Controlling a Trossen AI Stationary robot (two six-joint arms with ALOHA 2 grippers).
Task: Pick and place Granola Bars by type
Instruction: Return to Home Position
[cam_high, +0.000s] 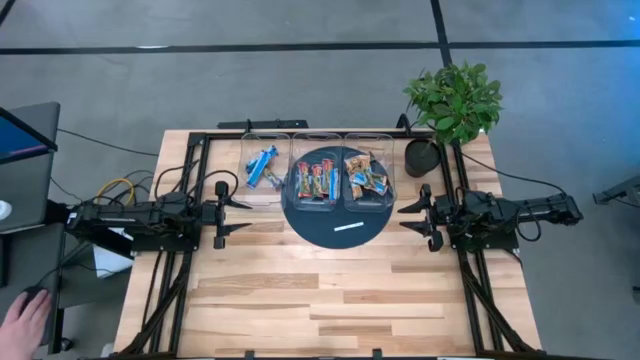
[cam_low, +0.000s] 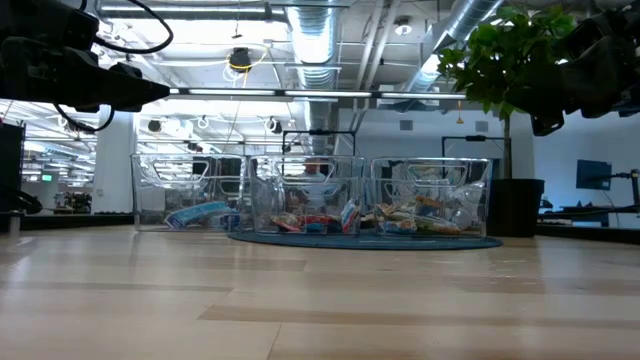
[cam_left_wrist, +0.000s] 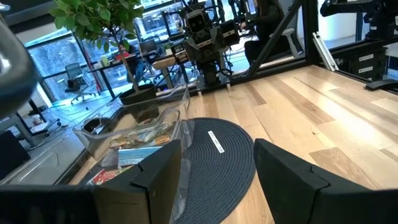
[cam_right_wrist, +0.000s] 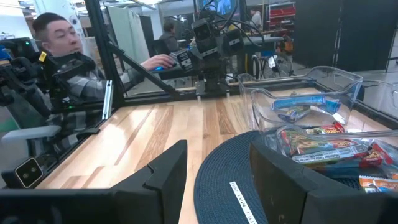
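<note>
1. High view: L gripper (cam_high: 248, 216) at table's left side, R gripper (cam_high: 402, 217) at right side. Both have fingers spread, nothing held, and face each other across dark mat (cam_high: 320, 232).
2. Granola bars lie in 3 clear bins (cam_high: 318, 136) at far side: blue bars (cam_high: 263, 165) left, red bars (cam_high: 316, 181) middle, orange bars (cam_high: 366, 178) right.
3. Low view alone shows bars lying low on bin floors.
4. White strip (cam_high: 349, 227) on mat, near side of bins; low view doesn't show it.
5. Only R wrist view shows a seated person (cam_right_wrist: 62, 56) beyond table's left side.
6. High and R wrist views show a person's hand (cam_high: 25, 315), near-left, off table.
</note>
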